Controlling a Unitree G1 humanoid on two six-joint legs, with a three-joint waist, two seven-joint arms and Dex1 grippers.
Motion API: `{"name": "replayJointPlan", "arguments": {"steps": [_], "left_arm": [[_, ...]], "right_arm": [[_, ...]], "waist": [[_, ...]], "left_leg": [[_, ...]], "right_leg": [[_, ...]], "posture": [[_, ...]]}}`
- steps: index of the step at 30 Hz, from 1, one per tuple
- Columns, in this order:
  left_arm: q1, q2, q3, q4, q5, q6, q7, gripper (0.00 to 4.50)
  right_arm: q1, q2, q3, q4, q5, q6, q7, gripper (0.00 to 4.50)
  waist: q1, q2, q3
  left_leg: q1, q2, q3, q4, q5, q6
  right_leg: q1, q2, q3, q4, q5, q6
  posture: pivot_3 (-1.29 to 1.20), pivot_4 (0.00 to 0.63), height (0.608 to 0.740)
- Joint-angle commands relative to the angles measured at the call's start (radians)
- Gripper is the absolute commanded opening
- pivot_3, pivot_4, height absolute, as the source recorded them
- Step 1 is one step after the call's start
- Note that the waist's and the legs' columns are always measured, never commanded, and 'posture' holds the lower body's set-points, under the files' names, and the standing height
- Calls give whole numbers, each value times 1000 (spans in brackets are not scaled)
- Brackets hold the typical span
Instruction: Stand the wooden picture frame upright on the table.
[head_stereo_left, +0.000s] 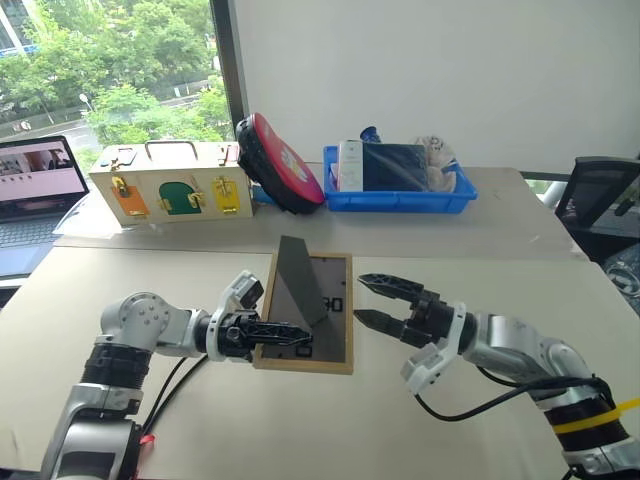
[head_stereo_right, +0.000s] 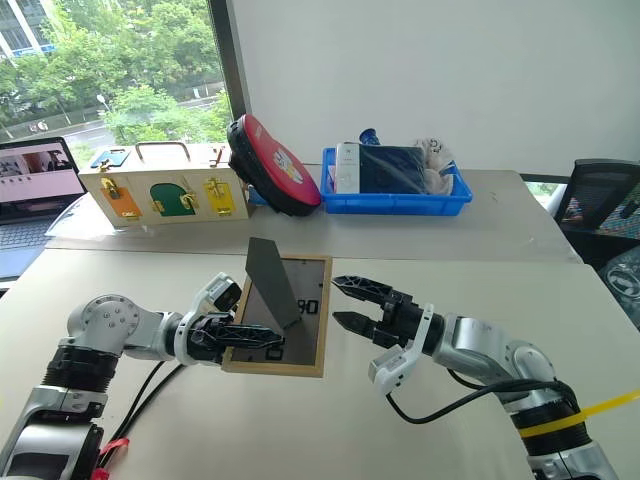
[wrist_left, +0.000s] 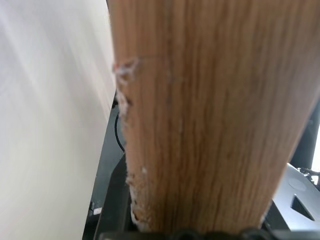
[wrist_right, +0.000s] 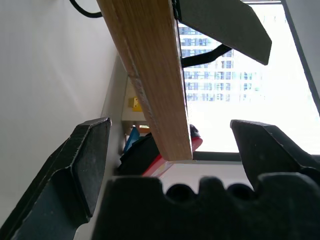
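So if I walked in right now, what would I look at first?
Probably the wooden picture frame in the middle of the table, tipped up with its dark back showing and its stand sticking out. The left gripper pinches its near left edge, and the right gripper waits wide open just beside its right edge. Behind it sit a cream box with coloured doors, a red round thing and a blue tray.
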Motion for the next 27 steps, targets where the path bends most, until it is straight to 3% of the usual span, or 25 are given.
{"name": "replayJointPlan", "arguments": {"steps": [1,11,16,21,27], "left_arm": [[14,31,-46,-22,35,-44,-97,1059],[-5,18,-154,21,156,-162,-227,1059],[-9,22,-185,32,209,-215,-288,1059],[8,30,-224,31,275,-321,-378,1059],[19,37,-221,81,343,-421,-440,3063]], "right_arm": [[-27,10,18,-1,5,-24,-29,4436],[-81,51,82,15,-12,-33,-32,4436],[-99,58,97,31,-14,-34,-33,3158],[-120,56,99,48,-14,-32,-42,1473],[-136,49,79,60,-18,-29,-66,1239]], "waist": [[0,0,0],[-1,0,0],[-1,0,0],[0,0,0],[0,0,0]], "left_leg": [[0,0,0,0,0,0],[1,0,0,0,0,0],[0,0,0,0,0,0],[0,0,0,1,0,0],[0,0,0,1,0,0]], "right_leg": [[0,0,0,0,0,0],[0,0,0,1,0,0],[0,0,0,2,0,0],[0,0,0,2,0,0],[0,0,0,2,0,0]], "posture": [[0,150,735],[0,150,735],[0,150,735],[0,150,735],[0,150,735]]}}
